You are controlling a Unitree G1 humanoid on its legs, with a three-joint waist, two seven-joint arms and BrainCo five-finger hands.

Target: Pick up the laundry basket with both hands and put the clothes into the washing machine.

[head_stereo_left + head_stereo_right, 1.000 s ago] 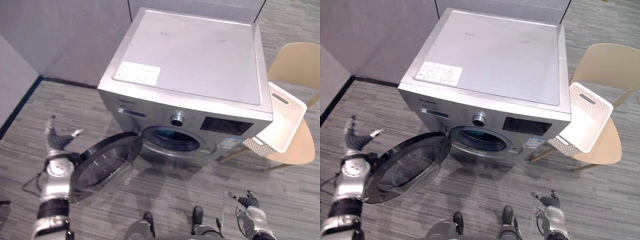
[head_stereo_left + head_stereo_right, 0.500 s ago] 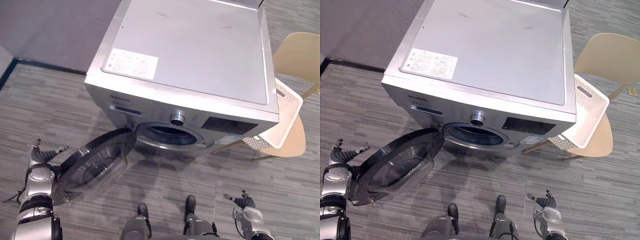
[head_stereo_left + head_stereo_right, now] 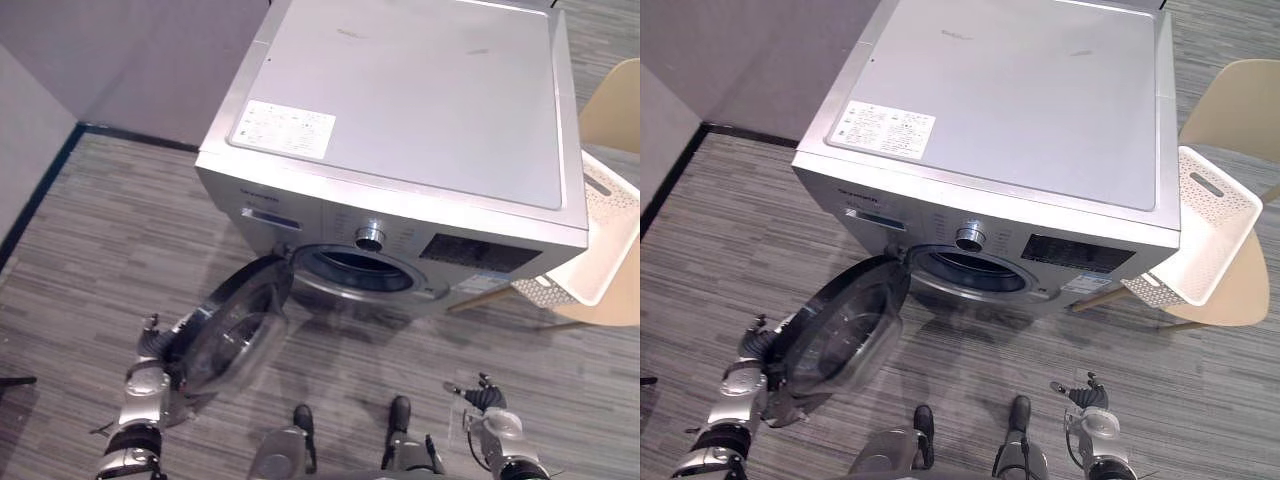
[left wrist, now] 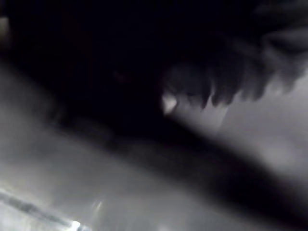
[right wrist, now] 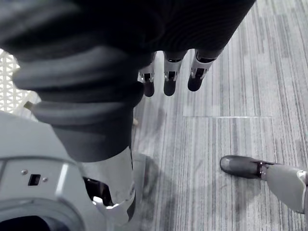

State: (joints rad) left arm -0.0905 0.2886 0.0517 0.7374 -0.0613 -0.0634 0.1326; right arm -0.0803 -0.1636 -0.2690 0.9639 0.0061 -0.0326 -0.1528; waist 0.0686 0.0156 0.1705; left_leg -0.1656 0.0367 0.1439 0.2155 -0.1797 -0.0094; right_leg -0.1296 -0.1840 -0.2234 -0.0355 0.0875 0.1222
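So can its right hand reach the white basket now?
Probably not yet. The right hand hangs low, well short of the basket on the chair, though nothing blocks the way.

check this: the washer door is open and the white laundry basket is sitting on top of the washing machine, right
Not quite. The washer door is open, but the white laundry basket sits on the beige chair to the right of the washing machine, not on top of it, as the right eye view shows.

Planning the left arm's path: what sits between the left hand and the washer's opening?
The open door, with the left hand at its outer edge; both eye views show it.
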